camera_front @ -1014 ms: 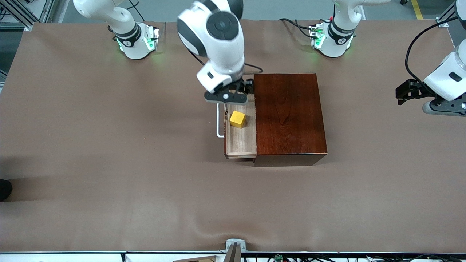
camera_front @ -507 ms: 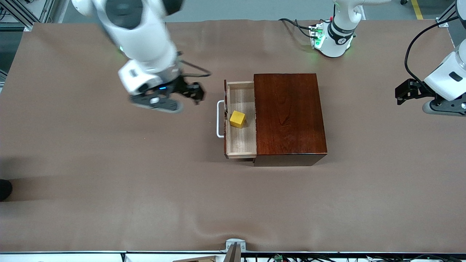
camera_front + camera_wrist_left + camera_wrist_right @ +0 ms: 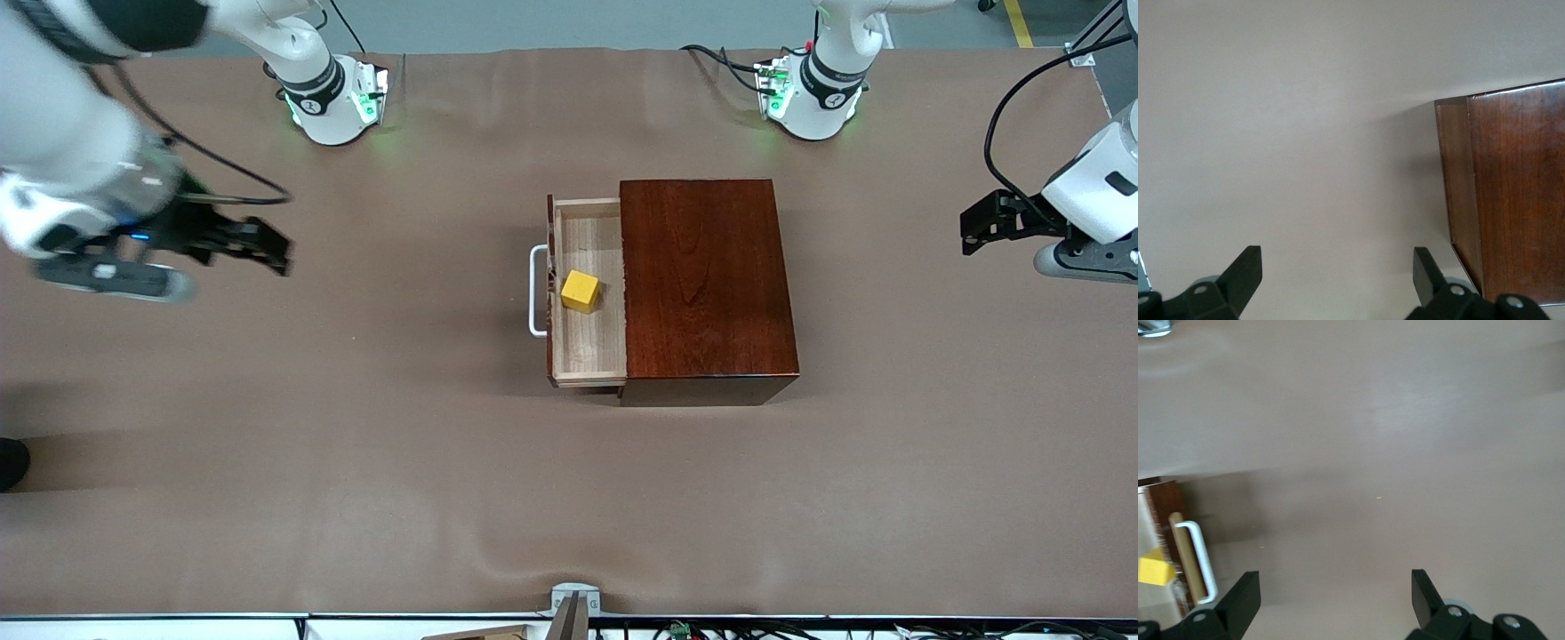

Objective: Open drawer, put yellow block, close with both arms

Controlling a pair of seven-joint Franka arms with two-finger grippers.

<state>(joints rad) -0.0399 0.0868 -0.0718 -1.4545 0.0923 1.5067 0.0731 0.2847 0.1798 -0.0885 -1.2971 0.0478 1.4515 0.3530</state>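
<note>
Table point(image 3: 356, 462) surface is covered in plain brown material and carries every item described below. Landmark for all positions is the wooden box point(image 3: 702, 280), a glossy reddish-brown unit standing near the middle of the table.

Drawer point(image 3: 589, 351) is pulled out of the wooden box toward the right arm's end of the table. Its pale-wood tray is exposed, and its white handle point(image 3: 536, 292) projects from the dark front panel on the side away from the box.

Right gripper point(image 3: 253, 244) hangs over bare table, well apart from the wooden box, toward the right arm's end. Its fingers point(image 3: 1245, 600) are spread wide. They hold nothing and touch nothing. The right wrist view shows only table surface between them, with the drawer handle and part of the block at the edge of that view.

Left gripper point(image 3: 982, 222) hangs over bare table, well apart from the wooden box, toward the left arm's end. Its fingers point(image 3: 1248, 273) are also spread wide, empty and in contact with nothing. One corner of the wooden box shows in the left wrist view.

Yellow block point(image 3: 580, 291) rests on the tray floor inside the open drawer, just beside the wooden box's edge and close to the handle side.
</note>
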